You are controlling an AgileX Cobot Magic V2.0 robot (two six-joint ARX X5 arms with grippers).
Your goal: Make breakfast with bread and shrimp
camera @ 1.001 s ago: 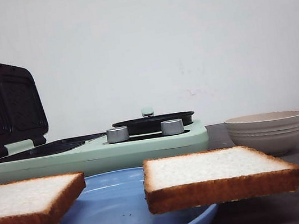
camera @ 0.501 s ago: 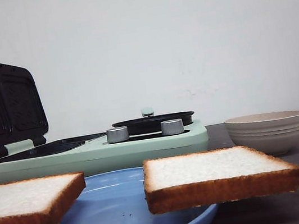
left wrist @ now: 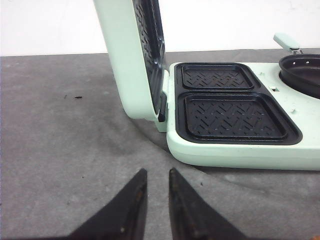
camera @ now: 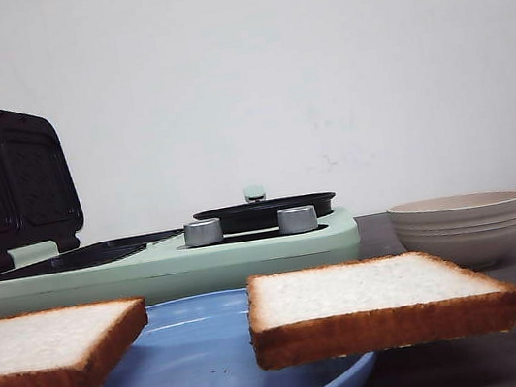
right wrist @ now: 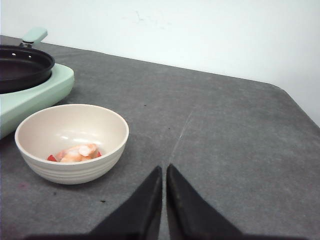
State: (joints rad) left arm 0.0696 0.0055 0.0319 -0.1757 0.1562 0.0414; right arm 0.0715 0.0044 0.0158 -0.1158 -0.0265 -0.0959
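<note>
Nothing is started: both bread slices (camera: 51, 342) (camera: 372, 295) lie on the blue plate (camera: 209, 378), near the open sandwich maker (left wrist: 235, 112). The left end effector (left wrist: 156, 192) and right end effector (right wrist: 164, 187) hover nearly closed and empty. Next, one likely must open over a slice.

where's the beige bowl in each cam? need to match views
Front: beige bowl at right, on the table beside the green cooker.
Left wrist: not in view.
Right wrist: lower left, shrimp inside.
Shared landmark: the black round pan on the cooker.
</note>
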